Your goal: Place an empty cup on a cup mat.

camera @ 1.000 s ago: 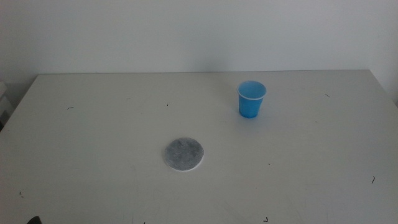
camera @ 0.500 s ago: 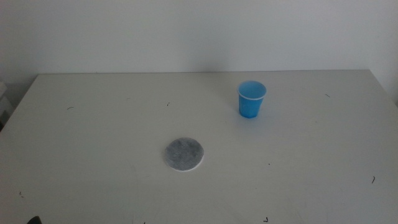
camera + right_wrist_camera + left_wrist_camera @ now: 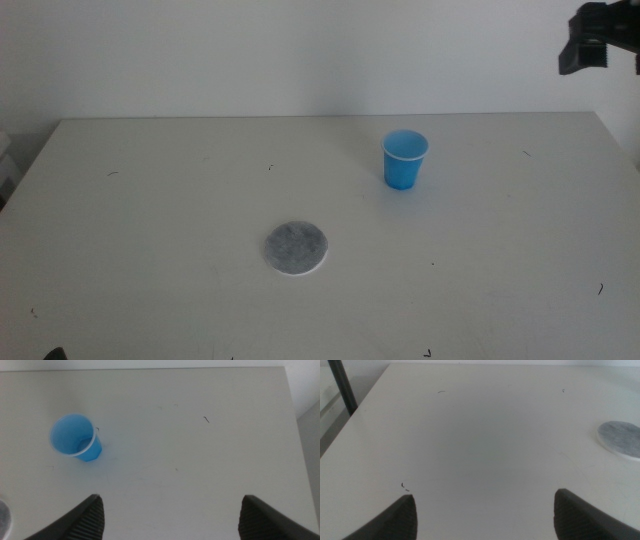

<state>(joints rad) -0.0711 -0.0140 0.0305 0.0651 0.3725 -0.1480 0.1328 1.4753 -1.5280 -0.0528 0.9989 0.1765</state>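
The blue cup (image 3: 404,160) stands upright just right of the table's middle, toward the back, and nothing shows inside it (image 3: 75,436). The grey speckled cup mat (image 3: 296,248) lies flat near the table's middle, well apart from the cup, and its edge shows in the left wrist view (image 3: 622,440). My right gripper (image 3: 172,505) hangs open high above the table, off to one side of the cup. A dark part of the right arm (image 3: 600,40) shows at the top right. My left gripper (image 3: 485,505) waits open, low over bare table near the front left.
The white table (image 3: 150,220) carries only small dark scuff marks. Its right edge (image 3: 295,415) and left edge (image 3: 350,425) are both in view, with a dark post (image 3: 342,385) beyond the left one. A white wall stands behind.
A dark part of the right arm has come into the middle view at the top right. The cup and the mat have not moved.
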